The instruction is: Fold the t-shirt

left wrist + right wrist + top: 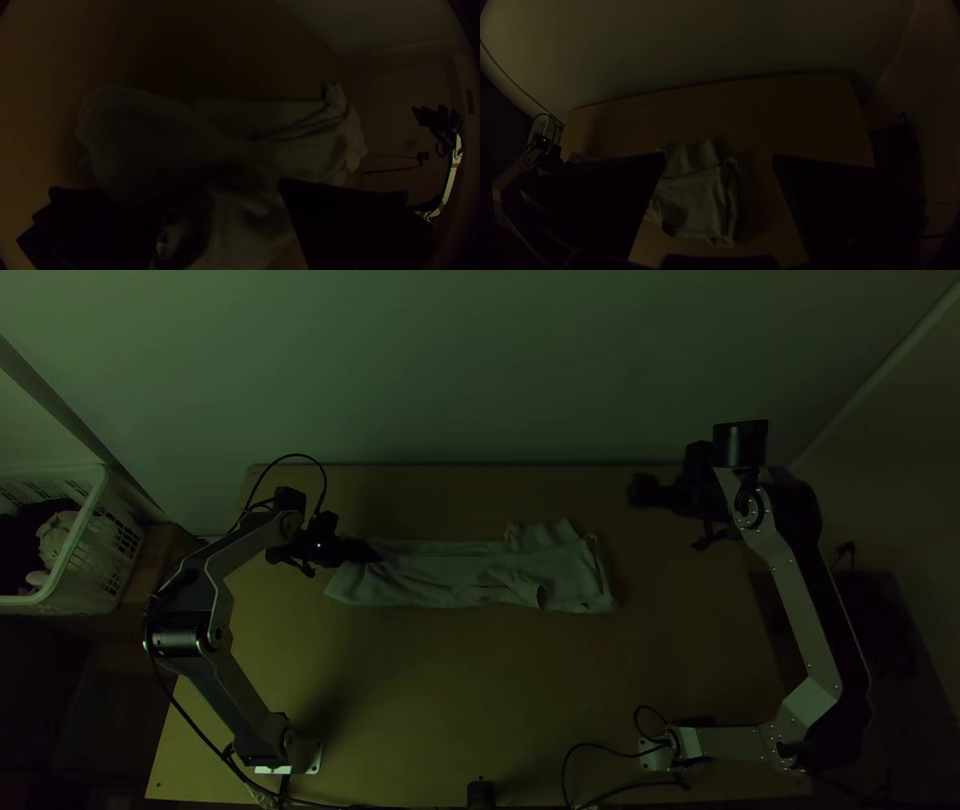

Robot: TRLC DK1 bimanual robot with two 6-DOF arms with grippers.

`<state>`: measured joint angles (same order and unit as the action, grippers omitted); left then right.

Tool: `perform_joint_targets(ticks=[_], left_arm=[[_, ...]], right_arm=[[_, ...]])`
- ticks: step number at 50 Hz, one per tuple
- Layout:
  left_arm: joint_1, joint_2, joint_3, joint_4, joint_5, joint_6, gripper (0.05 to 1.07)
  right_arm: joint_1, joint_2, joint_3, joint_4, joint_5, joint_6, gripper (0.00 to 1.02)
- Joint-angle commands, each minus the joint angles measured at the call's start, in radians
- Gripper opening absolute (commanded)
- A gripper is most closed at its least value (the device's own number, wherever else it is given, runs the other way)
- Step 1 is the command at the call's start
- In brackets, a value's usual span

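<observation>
Right arm (pixel 800 600) raised at table's (pixel 480 700) 3 o'clock. Right gripper (pixel 640 491) at shirt's (pixel 460 573) 2 o'clock, clear of it, fingers wide apart. Shirt mid-table, long narrow strip, wrinkled. Left gripper (pixel 374 552) at its 9 o'clock end, fingers parted.

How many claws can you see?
2: left claw at the t-shirt's left end, right claw out past the shirt's right end.

No legible text, no readable labels, no brands, no numbers, no signs, across the top view, left wrist view, right wrist view.
</observation>
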<state>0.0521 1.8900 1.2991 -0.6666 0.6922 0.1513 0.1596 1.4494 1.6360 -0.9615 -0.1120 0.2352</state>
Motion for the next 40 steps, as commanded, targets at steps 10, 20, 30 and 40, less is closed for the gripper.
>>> perform_joint_targets(ticks=[10,20,30,40], left_arm=[[-0.064,0.017,-0.095,-0.008,-0.089,-0.076,0.76],[-0.015,-0.063,-0.096,0.024,-0.115,-0.119,0.08],[0.088,-0.118,-0.092,-0.005,-0.157,-0.09,0.08],[0.233,-0.147,-0.026,-0.11,-0.191,-0.01,0.08]], right_arm=[[0.021,-0.018,0.012,-0.008,0.0,0.03,0.98],[0.027,-0.02,-0.01,-0.005,0.002,0.05,0.98],[0.029,-0.029,-0.059,0.007,0.0,0.062,0.98],[0.008,-0.035,-0.105,0.073,0.003,0.073,0.98]])
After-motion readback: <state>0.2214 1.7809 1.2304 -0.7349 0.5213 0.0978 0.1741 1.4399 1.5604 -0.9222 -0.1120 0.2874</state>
